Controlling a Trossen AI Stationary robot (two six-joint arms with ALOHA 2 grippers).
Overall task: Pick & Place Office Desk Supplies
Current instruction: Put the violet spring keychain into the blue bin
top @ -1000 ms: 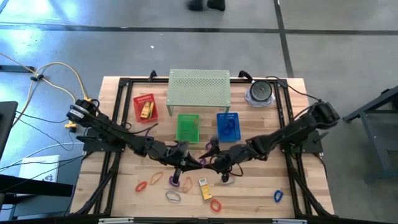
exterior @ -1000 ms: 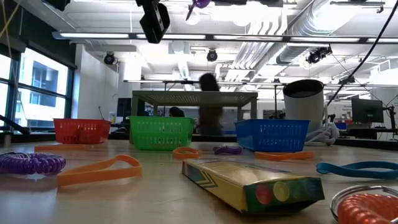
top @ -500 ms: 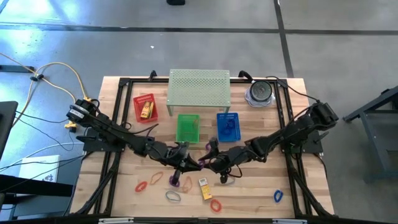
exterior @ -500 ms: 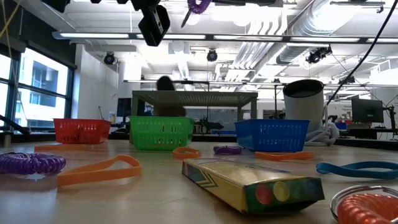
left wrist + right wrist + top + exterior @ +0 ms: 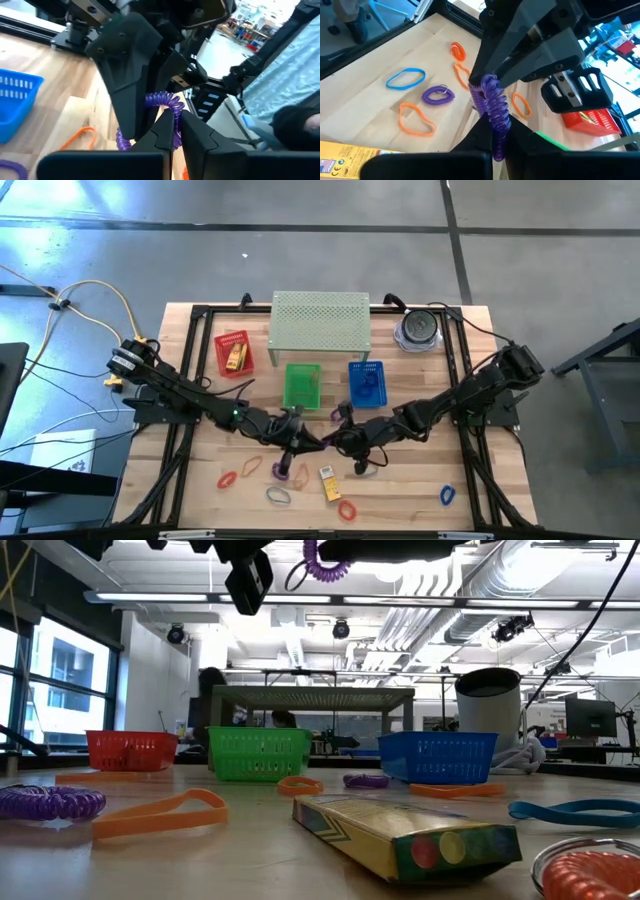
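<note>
Hanging above mid-table, the purple coil (image 5: pixel 492 107) runs three-to-nine between the right gripper (image 5: pixel 492 132) and left gripper (image 5: pixel 175 131), both clamped on it; the low view shows it airborne.

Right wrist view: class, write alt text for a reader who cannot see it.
Two dark claws, the right claw and the left claw, both pinch one purple coil above a wooden table. Below lie a blue loop, another purple coil, orange loops and a yellow packet.

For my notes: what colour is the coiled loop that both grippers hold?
Purple; the coiled loop shows best in the right wrist view.
</note>
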